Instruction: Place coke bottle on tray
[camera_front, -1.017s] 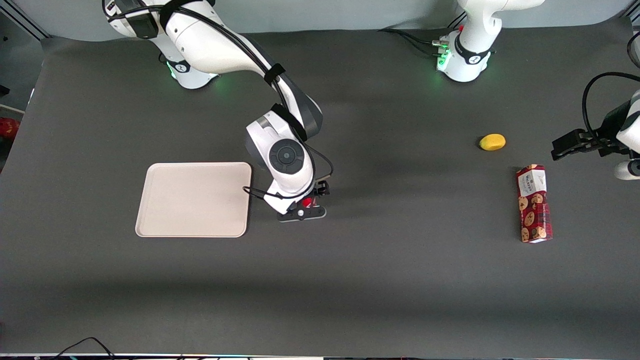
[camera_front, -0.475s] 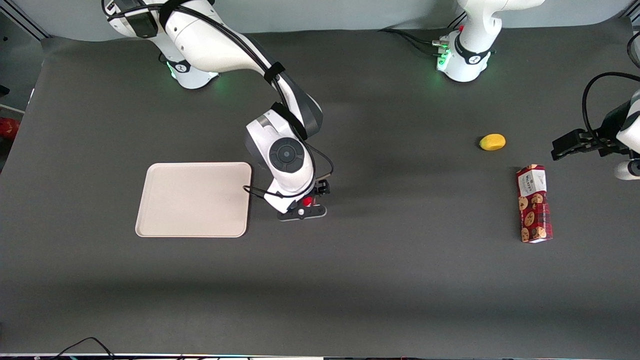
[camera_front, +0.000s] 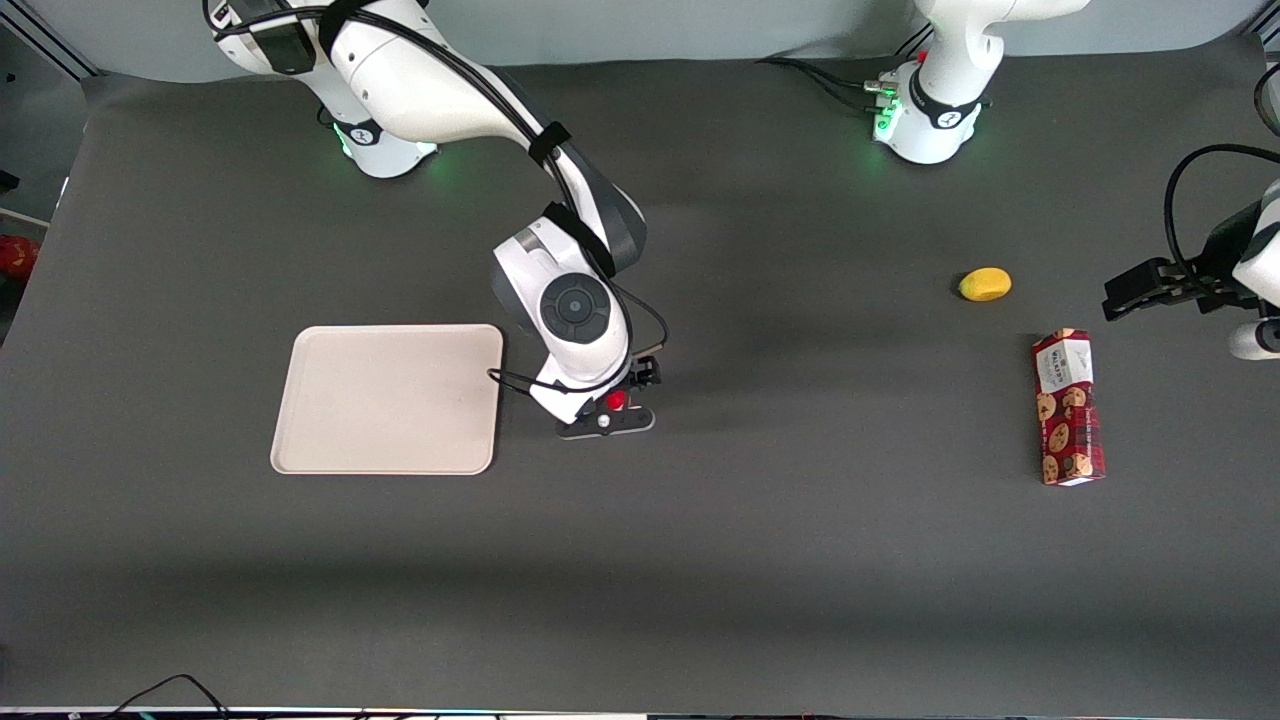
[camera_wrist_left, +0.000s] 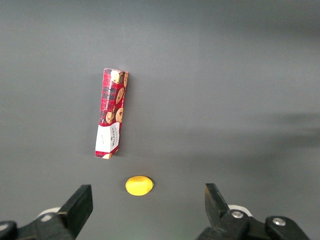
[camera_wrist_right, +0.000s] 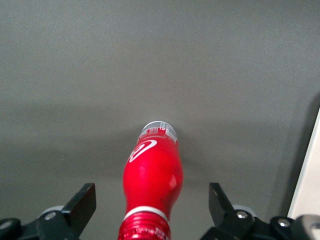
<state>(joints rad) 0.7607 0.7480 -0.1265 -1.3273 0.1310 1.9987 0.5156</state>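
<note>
Gripper (camera_wrist_right: 152, 202) sits low over the coke bottle (camera_wrist_right: 152, 177), its two fingers (camera_wrist_right: 80, 207) spread wide on either side with clear gaps, touching nothing. The bottle stands upright on the dark table (camera_front: 800, 560), red cap toward the wrist camera, white lettering on the body and a silvery base on the mat. From the front, only a speck of red cap (camera_front: 615, 400) peeks out under the wrist, just beside the tray (camera_front: 385, 398) but off it. That beige tray lies flat with nothing on it. Toward the parked arm's end rest a cookie box (camera_front: 1068, 407) and a yellow lemon (camera_front: 985, 284).
</note>
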